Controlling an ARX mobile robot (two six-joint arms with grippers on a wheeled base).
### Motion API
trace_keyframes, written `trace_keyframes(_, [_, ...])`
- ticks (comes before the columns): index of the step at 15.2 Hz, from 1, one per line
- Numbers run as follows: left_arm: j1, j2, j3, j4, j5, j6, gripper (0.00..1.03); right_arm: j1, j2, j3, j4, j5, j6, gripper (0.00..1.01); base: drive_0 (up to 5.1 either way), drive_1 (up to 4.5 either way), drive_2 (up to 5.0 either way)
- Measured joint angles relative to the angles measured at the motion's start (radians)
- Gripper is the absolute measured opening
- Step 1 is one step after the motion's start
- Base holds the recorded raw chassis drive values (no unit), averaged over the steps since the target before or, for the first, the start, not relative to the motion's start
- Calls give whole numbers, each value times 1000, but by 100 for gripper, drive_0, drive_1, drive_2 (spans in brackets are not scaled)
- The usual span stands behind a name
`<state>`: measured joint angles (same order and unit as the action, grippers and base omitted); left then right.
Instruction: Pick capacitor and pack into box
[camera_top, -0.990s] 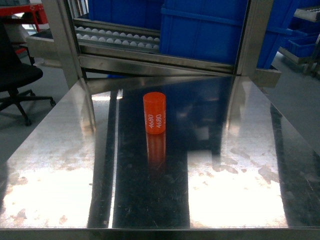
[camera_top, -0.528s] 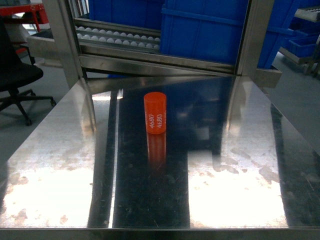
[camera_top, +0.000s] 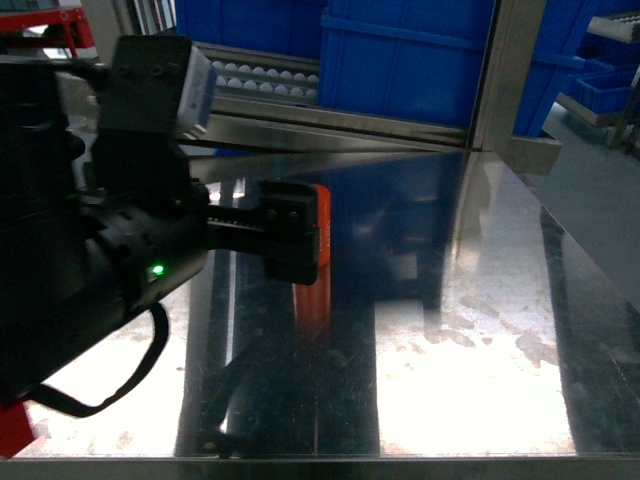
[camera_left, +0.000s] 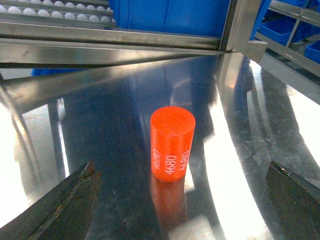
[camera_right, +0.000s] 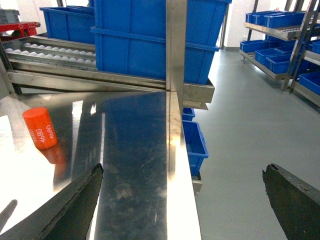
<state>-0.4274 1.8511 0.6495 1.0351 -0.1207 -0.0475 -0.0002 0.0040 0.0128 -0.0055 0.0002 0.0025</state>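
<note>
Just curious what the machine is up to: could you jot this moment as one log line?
phase: approach | left gripper: open, capacitor ahead, untouched | capacitor: upright on table | right gripper: open, idle

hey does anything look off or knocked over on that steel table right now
Nothing stands out. The capacitor stands upright and whole on the steel table, nothing spilled. The left gripper is open with the capacitor ahead of its fingertips. The box is not in view.

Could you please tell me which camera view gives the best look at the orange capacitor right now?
The left wrist view: the capacitor stands upright, whole and centred between the open fingers, its white print readable. In the head view the left gripper hides most of it. The right wrist view shows it whole but small at the left edge.
</note>
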Motion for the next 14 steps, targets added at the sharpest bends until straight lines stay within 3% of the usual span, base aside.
trace_keyframes(4, [17,260,234,-29,17,3,98,0,0,0,0,0,0,98,0,0,0])
trace_keyframes(10, [19,346,348,-64,29,3,98,0,0,0,0,0,0,98,0,0,0])
trace_keyframes(12, [28,455,498,-130,35,7,98,0,0,0,0,0,0,98,0,0,0])
trace_keyframes(13, [46,571,690,-225,42,3,98,0,0,0,0,0,0,98,0,0,0])
trace_keyframes(14, [51,603,748,-262,43,3,98,0,0,0,0,0,0,98,0,0,0])
